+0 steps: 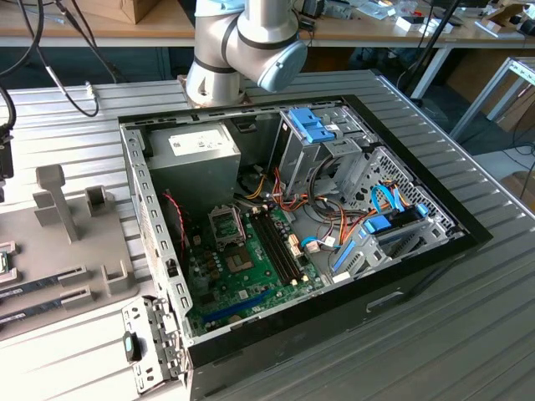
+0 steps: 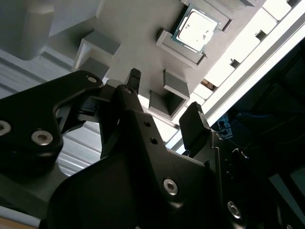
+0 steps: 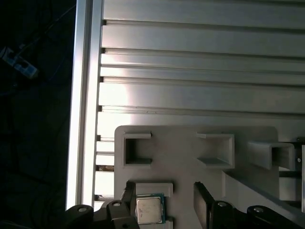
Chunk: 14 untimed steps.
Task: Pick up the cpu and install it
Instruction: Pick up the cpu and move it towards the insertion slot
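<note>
**Query:** While the cpu (image 3: pixel 149 209) is seated in its recess in the grey holder (image 3: pixel 190 148), how is the gripper (image 3: pixel 164 200) set?

**Reply:** The gripper is partly open and nothing is held. In the first wrist view the cpu is seen between the two fingers (image 3: pixel 202 205), nearer to one than to the other, and no contact is made. The holder is carried on the ribbed surface (image 3: pixel 190 62) beside the computer case (image 1: pixel 142 196).

**Query:** What faults are to be expected from here?

**Reply:** Three are judged likely.
- If the gripper is closed off-centre, the cpu is pushed by one finger first and may be tilted or jammed against the recess wall.
- If the descent is misaligned, the raised blocks of the holder may be struck.
- If only the thin rim is caught, the cpu may be dropped over the motherboard (image 1: pixel 251 288). It may also be presented crooked at the socket (image 1: pixel 224 224), where damage to the contacts is probable.
</note>
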Motion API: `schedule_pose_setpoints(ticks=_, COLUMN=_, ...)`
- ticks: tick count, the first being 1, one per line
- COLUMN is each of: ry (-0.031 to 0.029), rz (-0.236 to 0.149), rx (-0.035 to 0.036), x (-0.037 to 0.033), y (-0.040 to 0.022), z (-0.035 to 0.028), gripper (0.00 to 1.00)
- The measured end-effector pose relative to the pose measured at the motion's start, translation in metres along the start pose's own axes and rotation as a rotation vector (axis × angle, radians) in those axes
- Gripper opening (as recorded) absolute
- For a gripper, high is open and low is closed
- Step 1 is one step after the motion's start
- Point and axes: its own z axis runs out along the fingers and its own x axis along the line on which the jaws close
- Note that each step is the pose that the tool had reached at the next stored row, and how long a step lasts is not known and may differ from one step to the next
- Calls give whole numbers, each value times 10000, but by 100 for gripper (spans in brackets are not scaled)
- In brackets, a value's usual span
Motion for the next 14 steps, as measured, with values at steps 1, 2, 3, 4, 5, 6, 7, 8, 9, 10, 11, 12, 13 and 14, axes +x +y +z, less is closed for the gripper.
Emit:
schedule_pose_setpoints(ticks=1, ry=-1, rz=1, rx=-1, x=0, y=-3, z=2, gripper=60)
schedule_pose_setpoints(ticks=2, ry=0, rz=1, rx=0, x=0, y=-5, z=2, gripper=60)
schedule_pose_setpoints(ticks=3, ry=0, rz=1, rx=0, x=1, y=-8, z=3, gripper=60)
schedule_pose_setpoints(ticks=4, ry=0, rz=1, rx=-1, x=1, y=-12, z=4, gripper=60)
schedule_pose_setpoints(ticks=5, ry=0, rz=0, rx=-1, x=1, y=-17, z=6, gripper=60)
schedule_pose_setpoints(ticks=6, ry=0, rz=1, rx=0, x=1, y=-19, z=7, gripper=60)
schedule_pose_setpoints(ticks=7, ry=0, rz=1, rx=0, x=1, y=-20, z=7, gripper=60)
schedule_pose_setpoints(ticks=8, ry=1, rz=1, rx=0, x=1, y=-21, z=9, gripper=60)
schedule_pose_setpoints(ticks=9, ry=0, rz=0, rx=0, x=1, y=-24, z=11, gripper=60)
schedule_pose_setpoints(ticks=10, ry=0, rz=1, rx=0, x=1, y=-24, z=12, gripper=60)
schedule_pose_setpoints(ticks=11, ry=0, rz=1, rx=0, x=1, y=-25, z=13, gripper=60)
schedule_pose_setpoints(ticks=12, ry=0, rz=0, rx=0, x=2, y=-28, z=13, gripper=60)
schedule_pose_setpoints(ticks=13, ry=0, rz=-1, rx=0, x=2, y=-31, z=14, gripper=60)
schedule_pose_setpoints(ticks=14, ry=0, rz=0, rx=-1, x=2, y=-37, z=16, gripper=60)
